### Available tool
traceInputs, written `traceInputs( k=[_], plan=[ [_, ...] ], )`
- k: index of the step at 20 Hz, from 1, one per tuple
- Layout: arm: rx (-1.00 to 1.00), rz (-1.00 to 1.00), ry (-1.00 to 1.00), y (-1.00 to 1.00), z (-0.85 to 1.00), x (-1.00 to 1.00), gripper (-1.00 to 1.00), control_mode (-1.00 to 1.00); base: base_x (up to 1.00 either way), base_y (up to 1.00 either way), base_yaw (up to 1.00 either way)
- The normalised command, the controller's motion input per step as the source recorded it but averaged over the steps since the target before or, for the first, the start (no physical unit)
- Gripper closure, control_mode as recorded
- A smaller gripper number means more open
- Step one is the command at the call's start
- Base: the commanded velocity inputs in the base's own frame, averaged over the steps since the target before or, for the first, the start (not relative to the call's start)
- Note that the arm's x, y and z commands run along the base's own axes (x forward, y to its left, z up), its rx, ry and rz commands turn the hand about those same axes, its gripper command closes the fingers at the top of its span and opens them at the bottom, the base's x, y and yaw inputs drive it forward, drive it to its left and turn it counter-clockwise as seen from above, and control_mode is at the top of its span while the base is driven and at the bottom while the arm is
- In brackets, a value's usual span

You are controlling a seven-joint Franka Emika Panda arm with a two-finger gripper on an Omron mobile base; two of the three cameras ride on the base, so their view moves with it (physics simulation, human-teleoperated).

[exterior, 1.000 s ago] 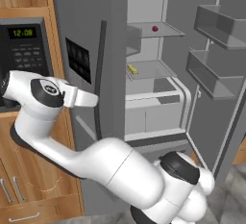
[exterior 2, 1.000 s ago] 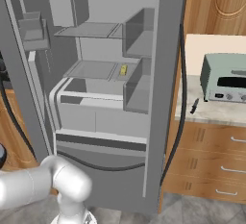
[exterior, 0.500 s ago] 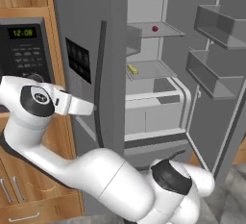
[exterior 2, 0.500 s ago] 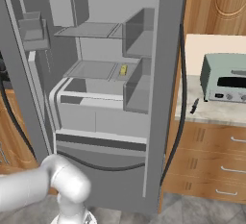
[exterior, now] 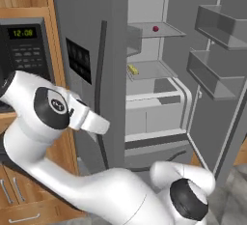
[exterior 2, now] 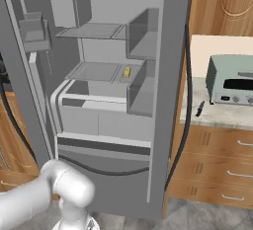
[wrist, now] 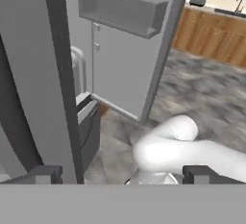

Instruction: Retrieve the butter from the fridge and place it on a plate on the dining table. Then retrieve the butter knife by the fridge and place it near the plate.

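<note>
The one readable text is the green clock display [exterior: 22, 33] on the black microwave [exterior: 24, 60] in the left base view, which reads 12:08. The keypad buttons below it carry marks too blurred to read. The dials and front of the toaster oven [exterior 2: 231, 81] in the right base view show no legible lettering.
</note>
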Motion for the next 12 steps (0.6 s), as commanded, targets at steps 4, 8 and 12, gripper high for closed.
traceInputs(
  k=[4,8,12],
  plan=[
    [0.36,0.12,-0.09,-0.82,0.00,-0.73,-1.00,-1.00,0.00,0.00,0.00],
    [0.42,0.15,-0.02,-0.92,0.00,-0.40,-1.00,-1.00,0.00,0.00,0.00],
    [0.41,0.06,0.02,-0.88,0.01,-0.03,-1.00,-1.00,0.00,0.00,0.00]
  ],
)
